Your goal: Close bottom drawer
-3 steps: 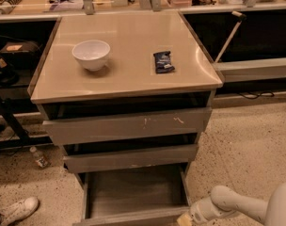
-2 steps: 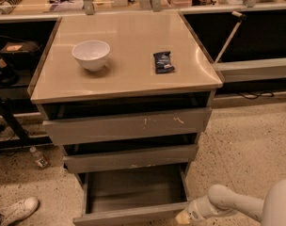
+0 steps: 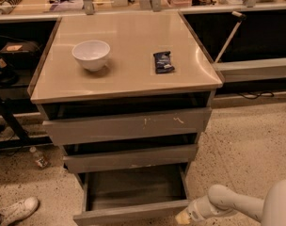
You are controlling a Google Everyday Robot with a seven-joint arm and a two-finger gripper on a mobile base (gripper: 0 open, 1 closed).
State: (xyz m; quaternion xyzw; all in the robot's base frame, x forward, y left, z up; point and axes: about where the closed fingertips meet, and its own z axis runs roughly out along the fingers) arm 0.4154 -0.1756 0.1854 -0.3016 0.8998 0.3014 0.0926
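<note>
change check: over the last second the bottom drawer [image 3: 131, 212] barely shifts. its front sits about where it did, pulled well out toward the near side. the gripper [image 3: 183, 216] stays at the right end of that front, touching or just beside it; contact not certain. more of the pale arm's elbow now shows at the right edge, so the arm is setting itself behind the front, and a slight push shows already. judgement: task is at the start of the closing push and nearly all the travel is left.

gripper state: cannot tell whether the jaws are apart or together; only a yellowish tip on a pale wrist shows.

the drawer: lowest of three in a grey metal cabinet, near the floor, at the bottom middle of the view. plain flat front, no handle, no marks. shallow rectangular tray, dark inside, looks empty. it seems to sit slightly skewed, left end nearer.

above it: middle drawer [image 3: 131, 157] a little out, top drawer [image 3: 129, 125] with whitish scratches. on the counter [image 3: 129, 81]: white bowl [image 3: 91, 54] left, dark packet [image 3: 163, 61] right.
</note>
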